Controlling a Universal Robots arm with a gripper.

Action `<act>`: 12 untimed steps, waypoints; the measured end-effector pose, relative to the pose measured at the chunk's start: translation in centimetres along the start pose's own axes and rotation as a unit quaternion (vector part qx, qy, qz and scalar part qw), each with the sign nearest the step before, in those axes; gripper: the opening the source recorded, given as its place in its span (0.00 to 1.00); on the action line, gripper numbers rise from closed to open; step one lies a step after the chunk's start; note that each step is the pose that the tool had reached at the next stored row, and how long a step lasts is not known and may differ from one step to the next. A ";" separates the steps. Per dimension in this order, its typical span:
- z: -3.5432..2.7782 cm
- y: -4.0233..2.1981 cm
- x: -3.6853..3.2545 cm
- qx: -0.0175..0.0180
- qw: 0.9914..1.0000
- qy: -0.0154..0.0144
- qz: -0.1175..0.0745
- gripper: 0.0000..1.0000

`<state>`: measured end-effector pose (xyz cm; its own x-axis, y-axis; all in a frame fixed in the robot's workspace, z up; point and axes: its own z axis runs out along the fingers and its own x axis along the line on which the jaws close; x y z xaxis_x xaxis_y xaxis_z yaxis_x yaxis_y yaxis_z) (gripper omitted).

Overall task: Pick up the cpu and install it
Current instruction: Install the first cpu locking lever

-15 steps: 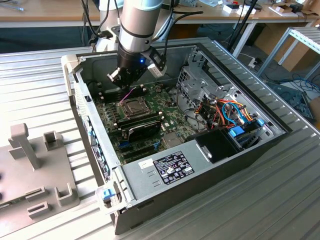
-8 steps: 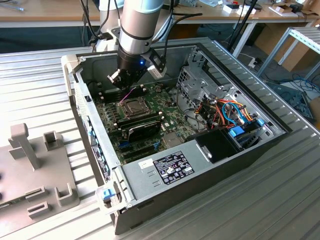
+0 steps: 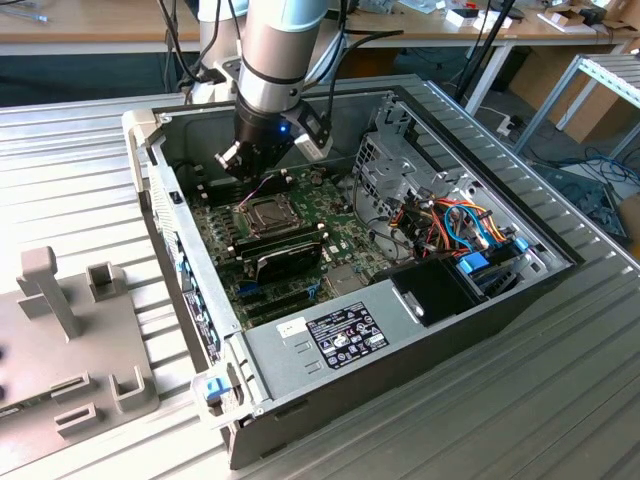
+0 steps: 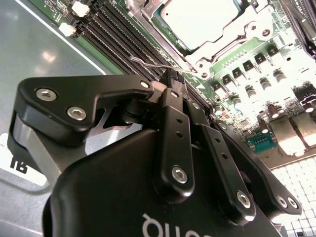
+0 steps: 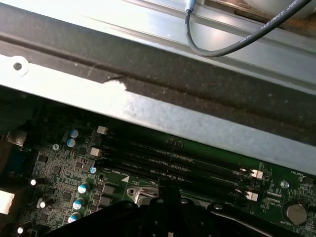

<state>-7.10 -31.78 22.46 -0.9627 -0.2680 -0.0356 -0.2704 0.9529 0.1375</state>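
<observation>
On the exterior view's left, I see a grey plastic fixture (image 3: 75,350) at the edge of the ribbed metal tabletop (image 3: 560,400). Beside it, an open computer case (image 3: 270,350) lies across the middle.

My gripper (image 3: 262,165) reaches down inside the case near its far wall, low over the green motherboard (image 3: 340,215). In the second wrist view the fingers (image 4: 170,103) look pressed together, with nothing chip-sized between them. Their tips sit right at a thin wire lever (image 4: 148,61) by the socket. I can't tell whether the wire is pinched or just touched.

The cpu (image 4: 197,22) isn't in my grasp. Its pale metal top shows inside the socket, with the hinged metal frame (image 4: 232,47) around it. In the exterior view the cpu (image 3: 268,212) lies just past the fingertips, towards the near side of the case. Next to it is a black oblong module (image 3: 290,258).

I judge the pickup and seating done. What looks unsettled is the clamping, because I can't make out whether the frame is latched.

On the exterior view's right are the drive cage (image 3: 385,160), a tangle of coloured cables (image 3: 465,225) and a black box (image 3: 435,290).

The gripper body covers much of the second wrist view. The first wrist view shows the memory slots (image 5: 173,163) and the case wall, with the socket cut off at the picture's edge.
</observation>
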 end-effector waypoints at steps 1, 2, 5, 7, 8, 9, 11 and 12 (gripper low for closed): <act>0.07 -0.01 -0.01 0.000 1.000 0.000 0.000 0.11; 0.14 -0.02 -0.02 0.000 1.000 0.000 0.000 0.11; 0.32 -0.07 -0.06 0.000 1.000 0.000 0.000 0.11; 0.45 -0.11 -0.16 0.000 1.000 0.000 0.000 0.11; 0.50 -0.14 -0.22 0.000 1.000 0.000 0.000 0.11; 0.56 -0.17 -0.32 0.000 1.000 0.000 0.000 0.11; 0.70 -0.28 -0.59 0.000 1.000 0.000 0.000 0.11; 0.74 -0.31 -0.68 0.000 1.000 0.000 0.000 0.11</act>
<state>-6.37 -31.79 21.72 -0.9628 -0.2679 -0.0354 -0.2702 0.9529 0.1374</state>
